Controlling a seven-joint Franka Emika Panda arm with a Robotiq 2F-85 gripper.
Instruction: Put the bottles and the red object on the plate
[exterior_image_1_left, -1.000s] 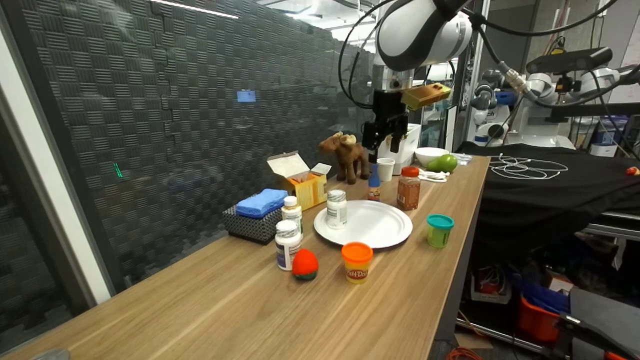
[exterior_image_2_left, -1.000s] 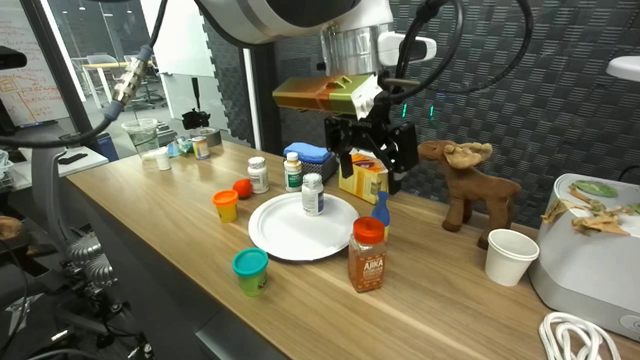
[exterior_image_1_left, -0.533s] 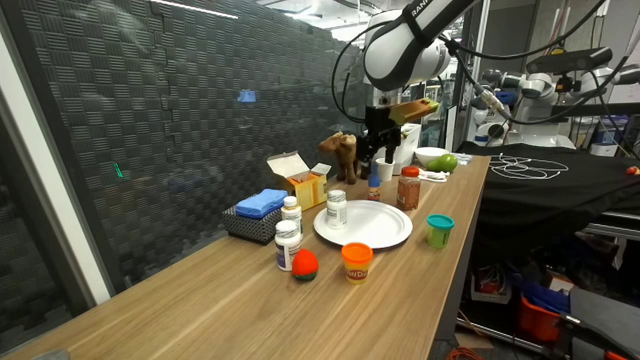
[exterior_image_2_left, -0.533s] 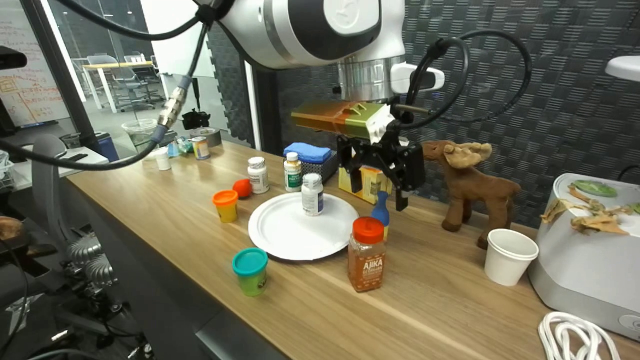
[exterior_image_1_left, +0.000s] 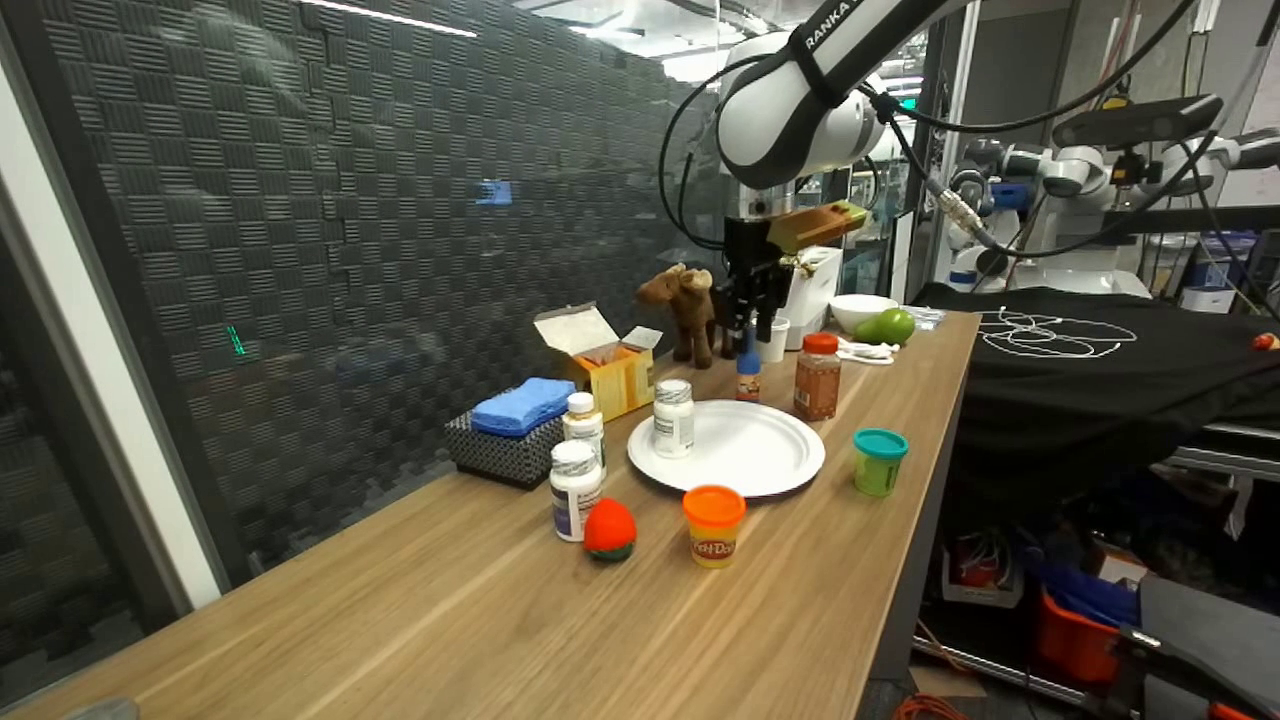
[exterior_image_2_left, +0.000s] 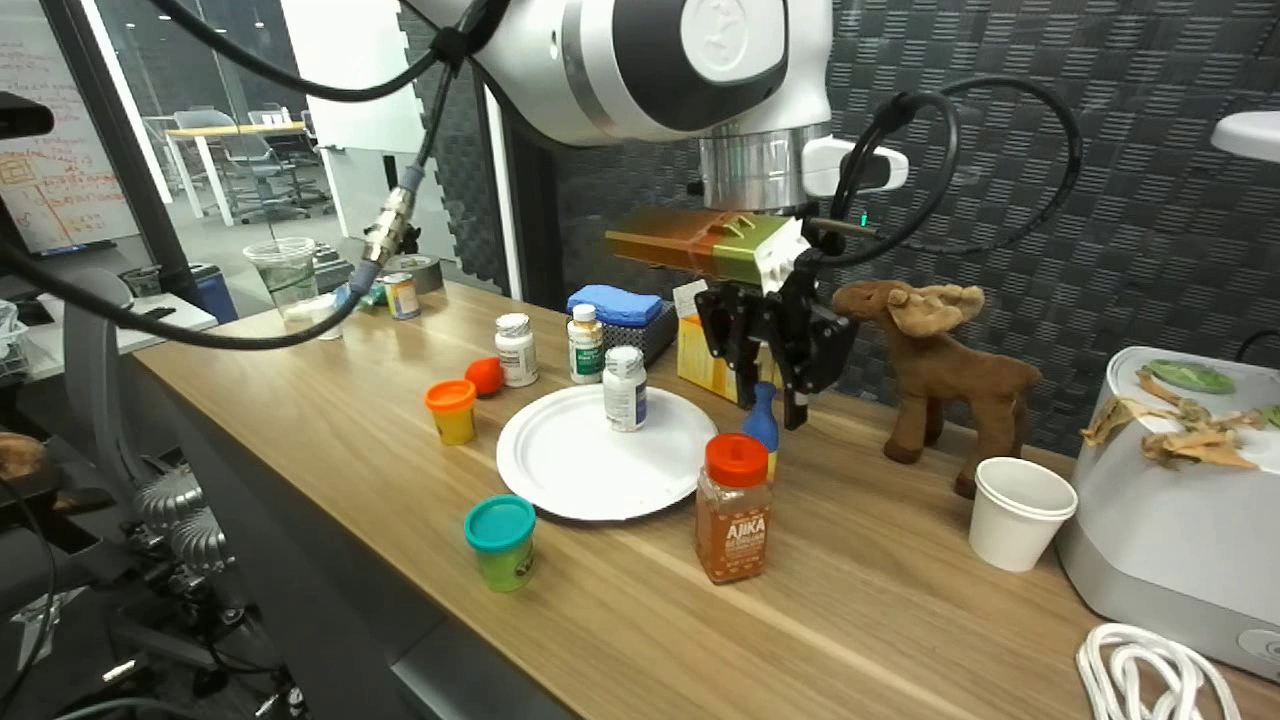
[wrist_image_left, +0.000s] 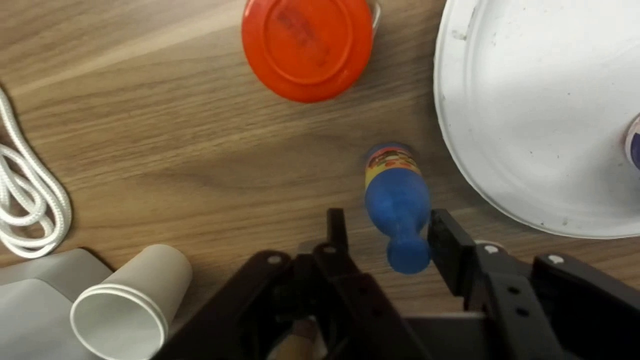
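The blue bottle (wrist_image_left: 398, 200) stands upright just outside the rim of the plate (exterior_image_2_left: 585, 470), and taking hold of it looks to be the step in hand. The gripper (wrist_image_left: 388, 215) has its fingertips apart, one either side of the neck; there's a plain gap on the side away from the plate, while on the plate side I can't tell whether finger and bottle touch. The next move, I'd judge, calls for centring, a pinch, then a lift clear of the plate's rim. The bottle looks smooth, its narrow neck swelling into a rounded shoulder, so an uneven squeeze might tip it.

The plate is round, shallow and white, likely paper. A white bottle (exterior_image_2_left: 625, 395) is already on it, upright. The spice bottle (exterior_image_2_left: 735, 525), see-through under a wide red lid, stands near its rim. Past the plate, on the white bottle's side, are a second white bottle (exterior_image_2_left: 517, 350), a green-label bottle (exterior_image_2_left: 586, 350) and the ball (exterior_image_1_left: 610, 522), bright red with a dark base. Well off the plate stand a plush moose (exterior_image_2_left: 955, 370) and a paper cup (exterior_image_2_left: 1015, 530).
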